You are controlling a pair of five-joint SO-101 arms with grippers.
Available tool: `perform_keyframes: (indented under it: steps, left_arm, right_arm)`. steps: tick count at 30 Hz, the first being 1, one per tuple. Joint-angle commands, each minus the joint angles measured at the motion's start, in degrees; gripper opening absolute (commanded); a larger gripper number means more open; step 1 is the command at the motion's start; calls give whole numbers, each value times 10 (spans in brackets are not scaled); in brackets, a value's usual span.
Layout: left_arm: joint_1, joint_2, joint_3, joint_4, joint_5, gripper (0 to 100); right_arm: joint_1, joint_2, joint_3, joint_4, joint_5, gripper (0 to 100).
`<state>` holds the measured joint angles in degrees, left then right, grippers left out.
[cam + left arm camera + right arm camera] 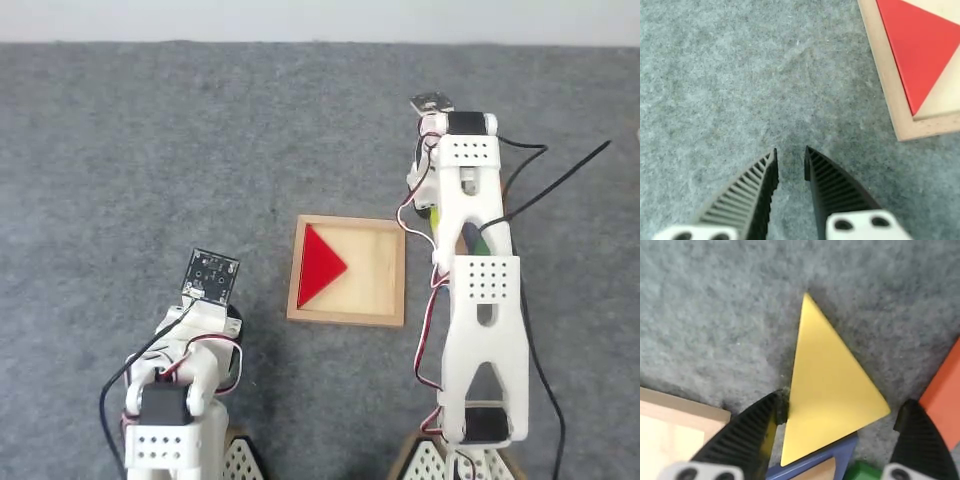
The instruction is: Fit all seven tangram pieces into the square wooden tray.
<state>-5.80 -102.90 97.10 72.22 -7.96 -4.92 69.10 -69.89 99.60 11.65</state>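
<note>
Jaws on the right tool are standing wide apart around a flat yellow triangle piece that is lying on the grey felt-covered desk; one finger is touching the triangle's edge, while the other is sitting clear of its corner. A blue piece is running right along another edge of the triangle, with a green piece just beside it and an orange piece nearby. The left tool is hovering over bare felt, gripping nothing, with only a narrow gap between its jaws. Between the arms, the square wooden tray is holding a large red triangle against one side.
</note>
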Motion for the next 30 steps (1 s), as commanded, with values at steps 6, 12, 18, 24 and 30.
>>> perform_keyframes:
  steps: [6,12,18,24,30]
  left_arm:
    - [-1,-12,-7,2,-6,86]
    - [-1,-12,-7,2,-6,86]
    - [-1,-12,-7,2,-6,86]
    - [-1,-12,-7,2,-6,86]
    - [-1,-12,-7,2,-6,86]
  right_arm:
    - [-2,-14,4,-12,-11,174]
    - [-2,1,-6,-7,-11,180]
    - [-2,0,-40,9,-10,182]
    - [-1,2,-71,4,63,258]
    - [-11,3,-72,3,142,322]
